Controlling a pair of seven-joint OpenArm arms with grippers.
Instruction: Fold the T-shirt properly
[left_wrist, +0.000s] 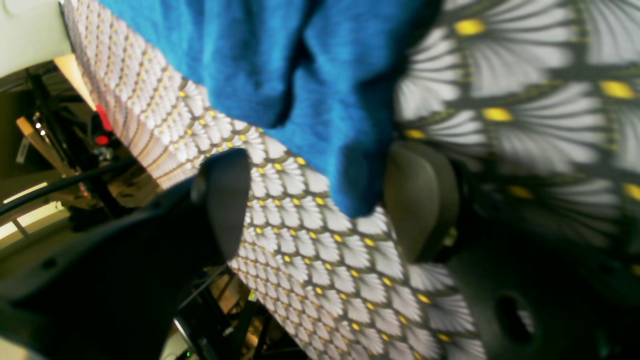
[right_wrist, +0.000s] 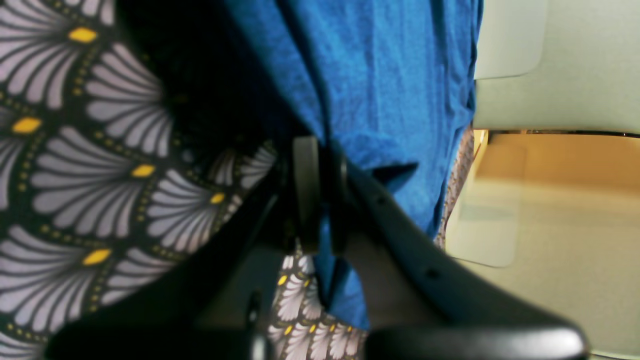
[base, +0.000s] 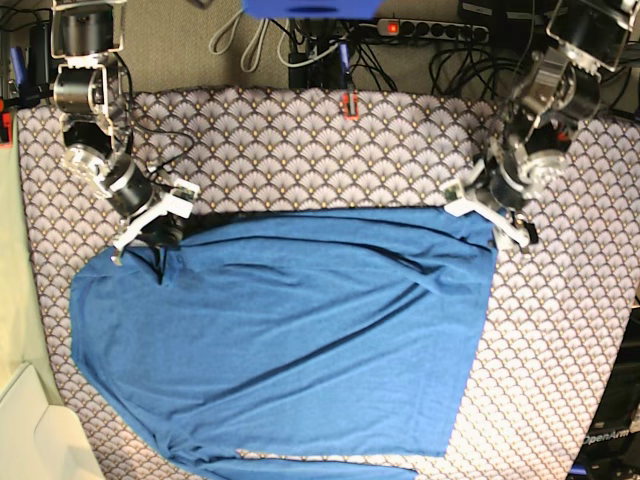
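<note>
Left gripper (left_wrist: 320, 200) gapes, shirt (base: 290, 330) corner hanging loose between its fingers; right gripper (right_wrist: 320, 195) pinches the shirt's edge.

Lab: power strip (base: 425, 30), tangled cables (base: 240, 40)

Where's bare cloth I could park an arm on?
Free: the table cloth strip between the T-shirt top edge and the far cables, and the patch beyond its hem by the left gripper. Crowded: around the right gripper.
</note>
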